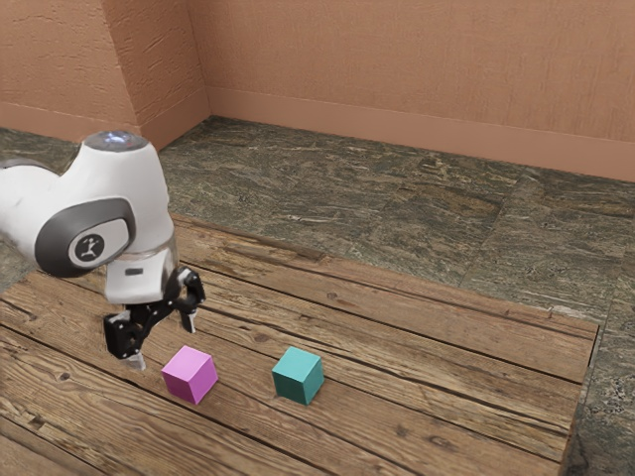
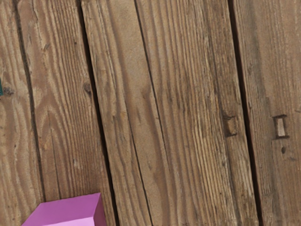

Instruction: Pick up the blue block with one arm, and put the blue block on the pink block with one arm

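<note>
hand: my black two-finger gripper (image 1: 161, 338) spread wide, holding nothing, low over the rough wooden plank table (image 1: 427, 382) | target: small teal-blue block (image 1: 298, 375) resting on the planks, near but apart from the small pink block (image 1: 190, 374), on the exterior view's right of it | pink block (image 2: 70, 214) just beside my fingers

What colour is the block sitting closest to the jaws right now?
Pink, a bright magenta; the pink block shows best in the exterior view.

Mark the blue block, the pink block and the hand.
blue block (image 1: 298, 376): exterior view, centre, by its near top corner.
pink block (image 1: 190, 375): exterior view, centre, just under the top face.
hand (image 1: 164, 343): exterior view, midway between its open fingertips.
</note>
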{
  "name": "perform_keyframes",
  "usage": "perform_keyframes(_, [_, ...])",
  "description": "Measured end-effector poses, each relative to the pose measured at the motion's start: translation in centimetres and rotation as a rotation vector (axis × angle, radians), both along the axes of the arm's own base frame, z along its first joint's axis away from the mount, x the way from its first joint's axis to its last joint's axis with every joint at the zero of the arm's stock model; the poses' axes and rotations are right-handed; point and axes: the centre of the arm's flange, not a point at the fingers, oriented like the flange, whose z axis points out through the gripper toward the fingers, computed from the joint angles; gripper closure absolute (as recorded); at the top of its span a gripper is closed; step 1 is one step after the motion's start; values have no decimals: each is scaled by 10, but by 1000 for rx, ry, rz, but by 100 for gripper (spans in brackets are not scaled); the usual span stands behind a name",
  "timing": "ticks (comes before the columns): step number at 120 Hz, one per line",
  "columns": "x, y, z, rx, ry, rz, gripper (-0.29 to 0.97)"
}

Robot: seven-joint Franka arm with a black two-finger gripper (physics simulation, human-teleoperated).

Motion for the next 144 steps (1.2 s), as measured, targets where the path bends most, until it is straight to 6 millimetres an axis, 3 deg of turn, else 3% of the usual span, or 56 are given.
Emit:
perform_keyframes(15, [24, -21, -17, 50, -33, -342, 0])
perform_keyframes(29, [71, -35, -31, 46, -38, -648, 0])
perform_keyframes(42, [100, -58, -53, 29, -19, -906, 0])
perform_keyframes(57, [114, -79, -75, 6, 7, -1150, 0])
perform_keyframes(78, [114, -100, -81, -1, -7, -1435, 0])
perform_keyframes(103, [112, -120, -78, -85, -93, -1565, 0])
perform_keyframes(125, [114, -128, -81, -39, -153, -1627, 0])
perform_keyframes(135, [121, -119, -86, -24, -162, -1614, 0])
perform_keyframes(144, [130, -89, -89, -11, -166, -1560, 0])
